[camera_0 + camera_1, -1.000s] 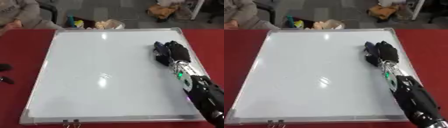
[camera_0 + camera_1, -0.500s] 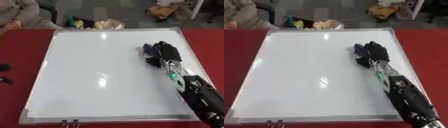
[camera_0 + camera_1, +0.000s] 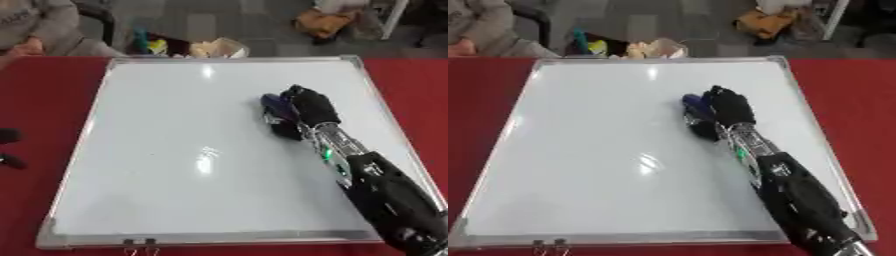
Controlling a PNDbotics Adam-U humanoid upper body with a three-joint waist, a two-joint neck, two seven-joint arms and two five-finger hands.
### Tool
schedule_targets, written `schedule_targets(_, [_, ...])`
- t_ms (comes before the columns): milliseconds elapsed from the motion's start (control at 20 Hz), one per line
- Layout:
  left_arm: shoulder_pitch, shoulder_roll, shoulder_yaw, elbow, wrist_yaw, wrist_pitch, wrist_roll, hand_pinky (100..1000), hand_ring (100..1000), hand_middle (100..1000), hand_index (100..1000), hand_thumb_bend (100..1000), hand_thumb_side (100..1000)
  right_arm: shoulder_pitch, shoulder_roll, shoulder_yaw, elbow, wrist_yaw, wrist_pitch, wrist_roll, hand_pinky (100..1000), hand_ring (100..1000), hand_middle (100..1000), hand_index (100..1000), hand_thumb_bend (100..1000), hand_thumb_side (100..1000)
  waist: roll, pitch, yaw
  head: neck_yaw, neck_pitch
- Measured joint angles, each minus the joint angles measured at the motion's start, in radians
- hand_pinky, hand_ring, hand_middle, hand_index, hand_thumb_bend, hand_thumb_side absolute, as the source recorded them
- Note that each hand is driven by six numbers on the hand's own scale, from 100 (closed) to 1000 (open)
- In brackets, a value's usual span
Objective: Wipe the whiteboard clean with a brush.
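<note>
A white whiteboard [image 3: 175, 150] with a silver frame lies flat on the red table and shows no marks, only light glare. My right hand [image 3: 306, 106] rests on the board right of its middle, its fingers curled round a dark blue brush [image 3: 276, 106] that presses on the surface. The black right forearm [image 3: 376, 185] runs in from the lower right corner across the board. The left hand's dark fingertips show at the left edge of the left eye view.
The red table [image 3: 44, 110] surrounds the board. Two small metal clips [image 3: 138, 242] sit at the board's near edge. A seated person [image 3: 44, 30] and floor clutter [image 3: 214, 47] lie beyond the far edge.
My right hand has slid the brush leftward across the board, from near the right frame toward the middle.
</note>
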State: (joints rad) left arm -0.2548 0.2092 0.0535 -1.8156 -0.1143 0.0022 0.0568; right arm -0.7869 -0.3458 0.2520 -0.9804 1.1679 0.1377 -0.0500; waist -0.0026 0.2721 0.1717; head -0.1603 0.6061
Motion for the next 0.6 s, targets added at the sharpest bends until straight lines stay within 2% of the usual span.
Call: schedule_targets(600, [0.0,0.0,0.0,0.0,0.0,0.0,0.0,424,697,533,606,247,948,0.004,0.024,0.04,-0.038,0.019,-0.032,0.029,769,800,779,817,100,1000,-0.003,0.004,0.001,0.0,0.0])
